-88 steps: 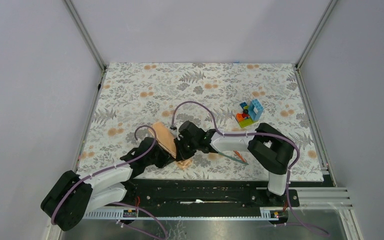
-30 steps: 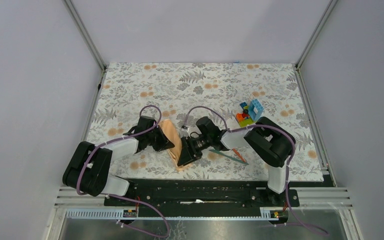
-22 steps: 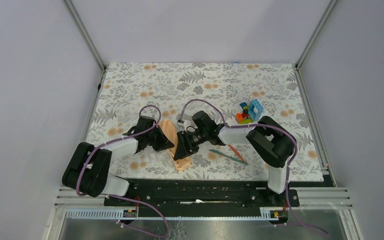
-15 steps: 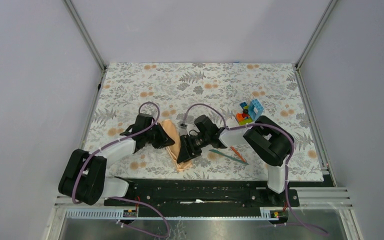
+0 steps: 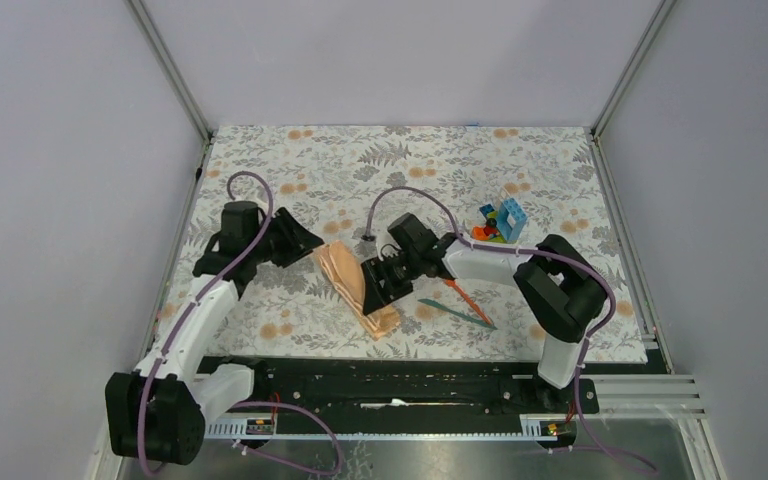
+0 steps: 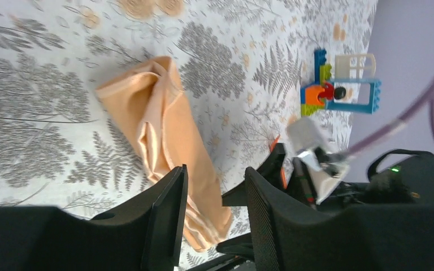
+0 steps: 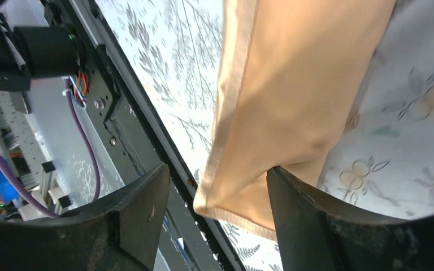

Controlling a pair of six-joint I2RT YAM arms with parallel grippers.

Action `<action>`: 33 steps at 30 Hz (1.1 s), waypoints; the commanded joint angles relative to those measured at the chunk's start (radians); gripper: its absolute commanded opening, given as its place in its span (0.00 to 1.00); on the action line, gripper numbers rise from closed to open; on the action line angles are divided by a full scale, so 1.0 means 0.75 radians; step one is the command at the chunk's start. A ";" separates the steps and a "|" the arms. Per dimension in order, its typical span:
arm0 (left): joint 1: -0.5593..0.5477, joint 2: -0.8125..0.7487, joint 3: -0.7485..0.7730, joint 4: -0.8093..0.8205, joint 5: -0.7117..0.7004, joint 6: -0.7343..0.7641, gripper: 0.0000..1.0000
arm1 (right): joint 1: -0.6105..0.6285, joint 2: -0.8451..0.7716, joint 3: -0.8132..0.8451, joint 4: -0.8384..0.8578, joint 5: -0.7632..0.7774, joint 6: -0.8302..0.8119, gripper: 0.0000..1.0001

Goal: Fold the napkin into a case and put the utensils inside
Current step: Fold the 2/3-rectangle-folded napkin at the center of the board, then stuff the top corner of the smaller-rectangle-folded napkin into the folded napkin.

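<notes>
The peach-orange napkin (image 5: 353,288) lies folded into a long narrow strip on the floral mat, running from far left to near right. It also shows in the left wrist view (image 6: 161,132) and the right wrist view (image 7: 294,84). My left gripper (image 5: 302,238) hovers open to the napkin's far left, holding nothing (image 6: 216,172). My right gripper (image 5: 374,287) is open at the strip's near end (image 7: 217,186); both fingers are above the cloth and the corner lies below the jaws. The utensils, one orange (image 5: 457,292) and one teal (image 5: 455,312), lie to the right of the right gripper.
A cluster of multicoloured toy blocks (image 5: 500,222) stands at the right of the mat, also in the left wrist view (image 6: 339,90). The black base rail (image 5: 390,375) runs along the near edge, close to the napkin's near corner (image 7: 118,113).
My left gripper has opened, let go of the napkin and drawn back to the far left. The right gripper has stayed at the napkin's near end and opened wide.
</notes>
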 commanded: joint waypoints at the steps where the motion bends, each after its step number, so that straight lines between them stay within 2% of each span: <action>1: 0.111 -0.050 0.090 -0.169 -0.010 0.121 0.47 | -0.007 -0.026 0.206 -0.091 0.120 -0.086 0.71; 10: 0.204 -0.107 0.010 -0.175 0.080 0.124 0.48 | 0.103 0.195 0.510 0.065 0.617 -0.084 0.70; 13: 0.205 -0.120 -0.022 -0.162 0.104 0.115 0.48 | 0.121 0.276 0.593 0.070 0.657 -0.099 0.69; 18: 0.226 -0.126 -0.062 -0.142 0.132 0.106 0.48 | 0.123 0.354 0.634 0.144 0.652 -0.139 0.76; 22: 0.238 -0.125 -0.078 -0.131 0.141 0.108 0.48 | 0.152 0.388 0.653 0.166 0.678 -0.183 0.76; 29: 0.245 -0.125 -0.101 -0.106 0.149 0.094 0.47 | 0.181 0.450 0.743 0.113 0.828 -0.208 0.66; 33: 0.248 -0.123 -0.125 -0.082 0.167 0.081 0.47 | 0.187 0.474 0.770 0.065 0.849 -0.205 0.64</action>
